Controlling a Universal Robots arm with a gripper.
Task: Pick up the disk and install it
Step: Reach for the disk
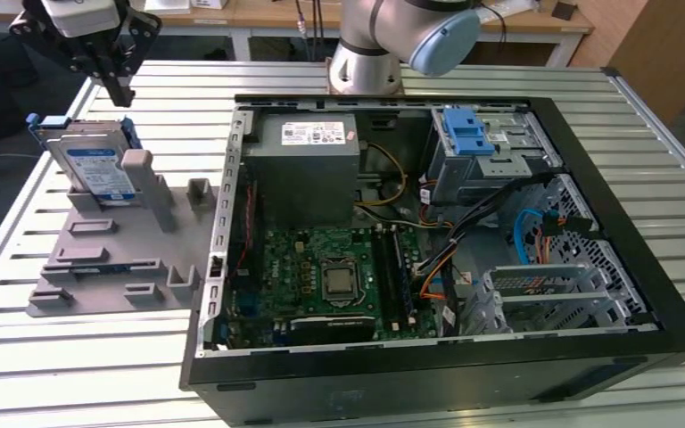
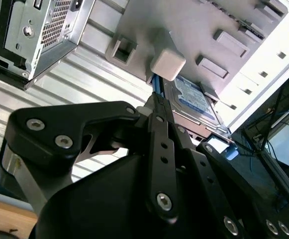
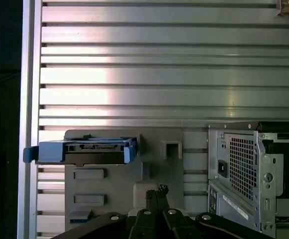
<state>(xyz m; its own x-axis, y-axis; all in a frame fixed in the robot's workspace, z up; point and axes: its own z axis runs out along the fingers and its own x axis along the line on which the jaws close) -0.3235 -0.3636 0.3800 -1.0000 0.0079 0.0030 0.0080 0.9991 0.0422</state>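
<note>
Blue-railed disk [image 1: 95,167] stood on edge in grey holder [image 1: 93,267] on the slatted worktop [image 1: 81,357], at the exterior view's left of the open computer case [image 1: 438,374], end effector [image 1: 118,89] held above it, clenched, nothing grasped.

I work in a robotics lab or workshop. My arm's base [image 1: 364,76] is bolted to a slatted aluminium tabletop [image 1: 75,366]. An opened computer case [image 1: 438,379] lies beside a grey parts fixture [image 1: 93,267], and wooden workbenches [image 1: 271,12] stand on the far side.
</note>
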